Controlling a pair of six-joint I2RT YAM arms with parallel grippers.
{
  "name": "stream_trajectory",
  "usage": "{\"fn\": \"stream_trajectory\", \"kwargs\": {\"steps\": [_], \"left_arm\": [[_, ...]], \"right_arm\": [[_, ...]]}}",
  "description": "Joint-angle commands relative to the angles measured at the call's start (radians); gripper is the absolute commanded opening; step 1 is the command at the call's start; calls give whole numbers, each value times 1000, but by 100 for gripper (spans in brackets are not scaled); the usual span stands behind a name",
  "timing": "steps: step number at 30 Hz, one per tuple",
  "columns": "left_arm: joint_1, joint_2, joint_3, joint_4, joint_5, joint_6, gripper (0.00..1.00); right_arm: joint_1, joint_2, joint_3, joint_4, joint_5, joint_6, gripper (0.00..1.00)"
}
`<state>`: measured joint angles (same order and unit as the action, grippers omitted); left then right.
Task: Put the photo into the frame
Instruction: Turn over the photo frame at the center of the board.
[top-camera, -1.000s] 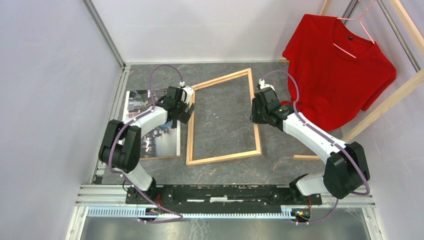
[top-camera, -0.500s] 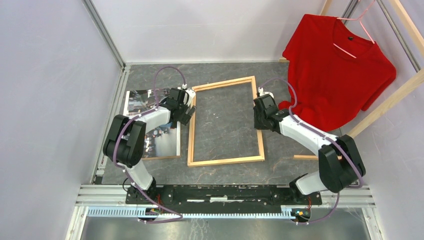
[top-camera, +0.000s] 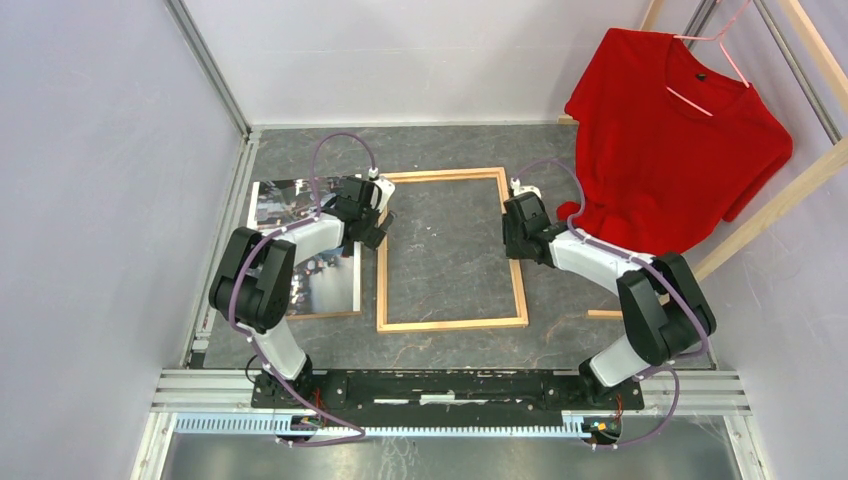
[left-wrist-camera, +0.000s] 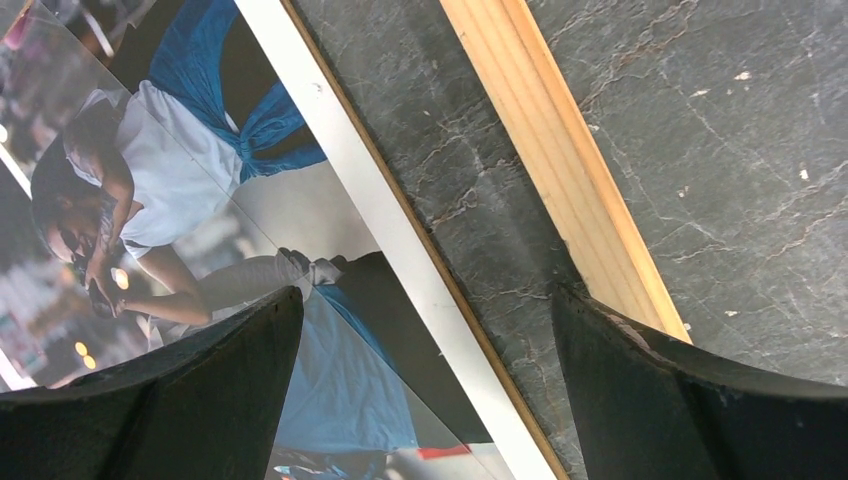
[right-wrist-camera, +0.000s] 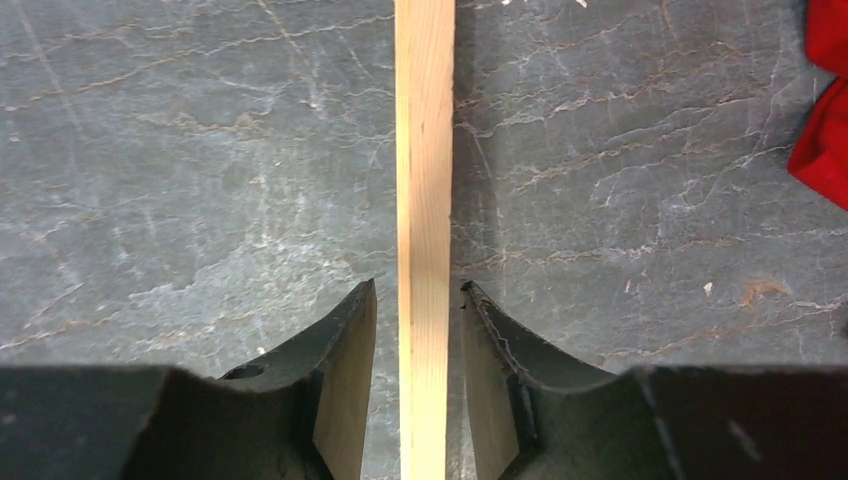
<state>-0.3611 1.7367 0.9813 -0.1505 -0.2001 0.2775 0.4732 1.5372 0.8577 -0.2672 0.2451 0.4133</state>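
One frame (top-camera: 452, 323) lies flat in the middle of the bench (top-camera: 450, 150), with bare bench showing through it. One photo (top-camera: 332, 282) lies flat along the bench's left edge, just beside the frame's left rail and outside it. The left claw (left-wrist-camera: 425, 295) is spread wide, one finger over the photo's printed picture and the other at that rail. The right claw (right-wrist-camera: 418, 285) straddles the frame's right rail, slightly parted, with a slim gap on each side. One red T-shirt (top-camera: 670, 130) hangs from a wooden rack (top-camera: 790, 200) at the far right corner.
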Motion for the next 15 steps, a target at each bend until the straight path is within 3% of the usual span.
{"fn": "stream_trajectory", "kwargs": {"steps": [1,5,15], "left_arm": [[-20,23,2,14,17,32,100],[-25,30,5,13,11,31,100],[-62,60,66,-4,19,8,100]], "right_arm": [[-26,23,-16,57,-10,6,43],[-38,21,-37,75,-19,11,48],[-41,-86,-57,45,2,18,76]]}}
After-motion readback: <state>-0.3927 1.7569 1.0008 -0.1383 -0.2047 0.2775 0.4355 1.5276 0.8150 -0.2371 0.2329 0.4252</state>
